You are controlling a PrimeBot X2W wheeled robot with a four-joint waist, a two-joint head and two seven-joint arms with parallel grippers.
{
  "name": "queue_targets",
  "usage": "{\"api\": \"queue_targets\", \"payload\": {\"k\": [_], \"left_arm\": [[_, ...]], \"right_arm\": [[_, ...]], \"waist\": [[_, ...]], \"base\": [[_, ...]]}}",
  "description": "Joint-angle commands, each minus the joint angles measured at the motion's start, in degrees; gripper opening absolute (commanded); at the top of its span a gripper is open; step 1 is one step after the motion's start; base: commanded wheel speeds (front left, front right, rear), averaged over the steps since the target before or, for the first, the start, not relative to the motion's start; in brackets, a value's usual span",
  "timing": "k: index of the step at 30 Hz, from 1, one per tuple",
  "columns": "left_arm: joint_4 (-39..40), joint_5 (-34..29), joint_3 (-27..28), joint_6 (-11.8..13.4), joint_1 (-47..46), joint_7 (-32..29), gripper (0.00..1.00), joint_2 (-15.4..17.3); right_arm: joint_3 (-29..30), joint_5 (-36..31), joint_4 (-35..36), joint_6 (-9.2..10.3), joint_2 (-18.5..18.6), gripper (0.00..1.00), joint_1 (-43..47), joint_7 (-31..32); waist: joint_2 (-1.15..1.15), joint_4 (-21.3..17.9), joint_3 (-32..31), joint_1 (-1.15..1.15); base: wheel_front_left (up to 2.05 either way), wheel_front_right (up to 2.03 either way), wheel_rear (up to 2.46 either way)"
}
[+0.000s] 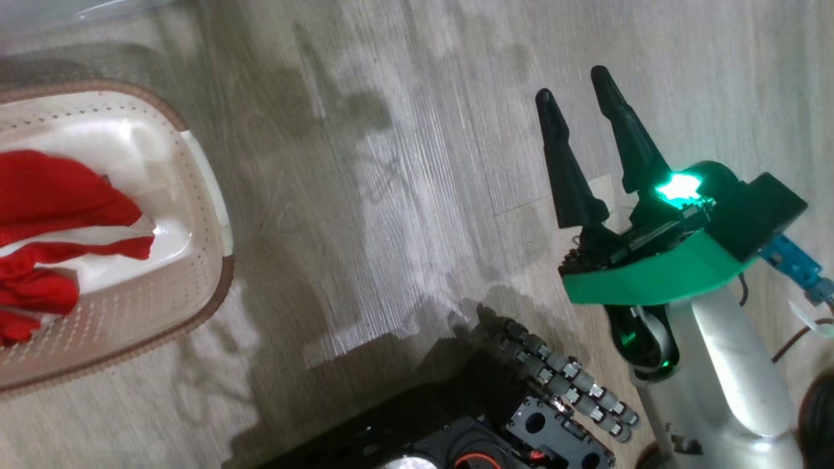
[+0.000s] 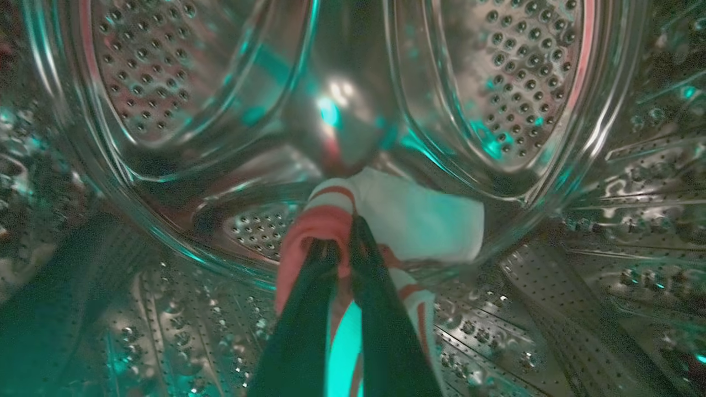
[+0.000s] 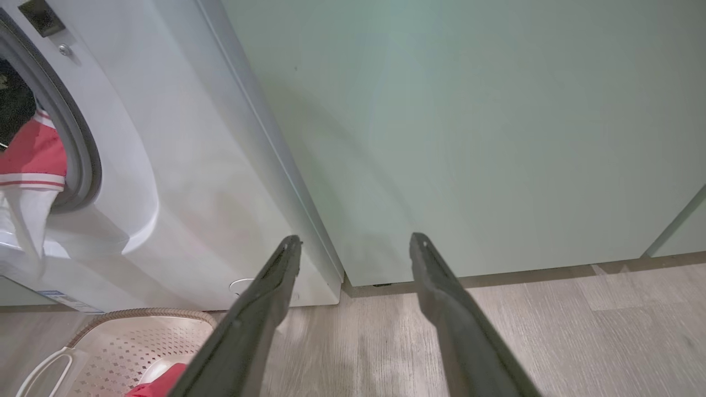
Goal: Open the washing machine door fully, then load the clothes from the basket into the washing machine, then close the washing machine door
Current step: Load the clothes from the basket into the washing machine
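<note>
Clothes (image 2: pixel 322 223) in red with white stripes are pinched between the two dark fingers of the left gripper (image 2: pixel 341 238), which are pressed together on a fold of the fabric. In the left wrist view the grip sits at six o'clock, and a white part of the fabric spreads from it toward three o'clock. All round it is the dimpled steel drum (image 2: pixel 496 71), tinted green by a light, so the held piece is inside the machine.

The right wrist view has the washing machine (image 3: pixel 193 165) at nine o'clock. Its white front is just beside a pale green cabinet (image 3: pixel 469 138) that takes up twelve to three o'clock. At the machine's opening, red and white clothes (image 3: pixel 33 157) hang down just beside the grey seal (image 3: pixel 74 138). The right gripper (image 3: pixel 356 239) holds nothing, and its fingers stand well apart above the wood-look floor (image 3: pixel 551 331). At seven o'clock is the basket (image 3: pixel 138 315), just in front of the machine, with a scrap of red inside.

In the head view the basket (image 1: pixel 212 280) lies at nine o'clock with more red clothes (image 1: pixel 52 208) heaped in it. The right gripper (image 1: pixel 572 83) is at three o'clock, well apart from the basket.
</note>
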State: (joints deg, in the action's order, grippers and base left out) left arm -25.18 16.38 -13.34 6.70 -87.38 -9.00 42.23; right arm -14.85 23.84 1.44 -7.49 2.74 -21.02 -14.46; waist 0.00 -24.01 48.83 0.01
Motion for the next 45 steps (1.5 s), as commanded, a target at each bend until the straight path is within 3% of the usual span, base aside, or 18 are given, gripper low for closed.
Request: {"api": "queue_targets", "payload": {"k": [1,9,17,18,19,25,29,35,45], "left_arm": [[1.62,0.08,0.73,0.06,-0.94,0.25,0.0,1.57],[-0.19,4.72,2.78,1.39,8.21,-0.27,0.0,0.27],[-1.06,8.15,3.9,0.42,15.23,2.05,0.03,-0.68],[-1.2,8.16,3.83,0.36,15.84,2.8,0.46,-0.81],[-1.25,8.27,3.79,0.24,16.42,3.65,1.0,-1.03],[0.08,9.03,3.81,0.03,21.28,8.94,1.0,-2.52],[3.57,9.29,4.0,1.39,27.17,12.87,1.0,-3.98],[14.76,9.01,4.0,5.71,40.8,19.05,1.0,-7.15],[28.19,8.15,3.08,11.87,58.39,22.01,1.0,-11.58]], "right_arm": [[-0.86,0.1,1.69,0.0,0.14,1.0,1.14,-0.53],[-0.15,-0.36,1.79,0.0,0.14,1.0,0.85,-0.53],[0.56,-1.22,1.44,0.0,0.14,1.0,0.72,-0.53],[0.71,-1.34,1.35,0.0,0.14,1.0,0.76,-0.53],[0.87,-1.48,1.24,0.0,0.14,1.0,0.81,-0.53],[1.94,-2.85,0.65,0.0,0.14,1.0,1.34,-0.53],[2.89,-3.92,0.14,0.0,0.14,1.0,2.21,-0.53],[4.83,-6.49,-0.79,0.0,0.14,1.0,3.48,-0.53],[6.85,-8.93,-2.39,0.0,0.14,1.0,4.12,-0.53]], "waist": [[0.0,0.56,0.24,-0.01],[0.0,2.27,0.23,-0.01],[0.0,3.94,-0.98,-0.01],[0.0,4.14,-1.31,-0.01],[0.0,4.38,-1.67,-0.01],[0.0,5.99,-4.53,-0.01],[0.0,7.66,-6.74,-0.01],[0.0,10.97,-10.31,-0.01],[0.0,14.31,-14.0,-0.01]], "base": [[0.0,0.0,0.0],[0.0,0.0,0.0],[0.0,0.0,0.0],[0.0,0.0,0.0],[0.0,0.0,0.0],[0.0,0.0,0.0],[0.0,0.0,0.0],[0.0,0.0,0.0],[0.0,0.0,0.0]]}}
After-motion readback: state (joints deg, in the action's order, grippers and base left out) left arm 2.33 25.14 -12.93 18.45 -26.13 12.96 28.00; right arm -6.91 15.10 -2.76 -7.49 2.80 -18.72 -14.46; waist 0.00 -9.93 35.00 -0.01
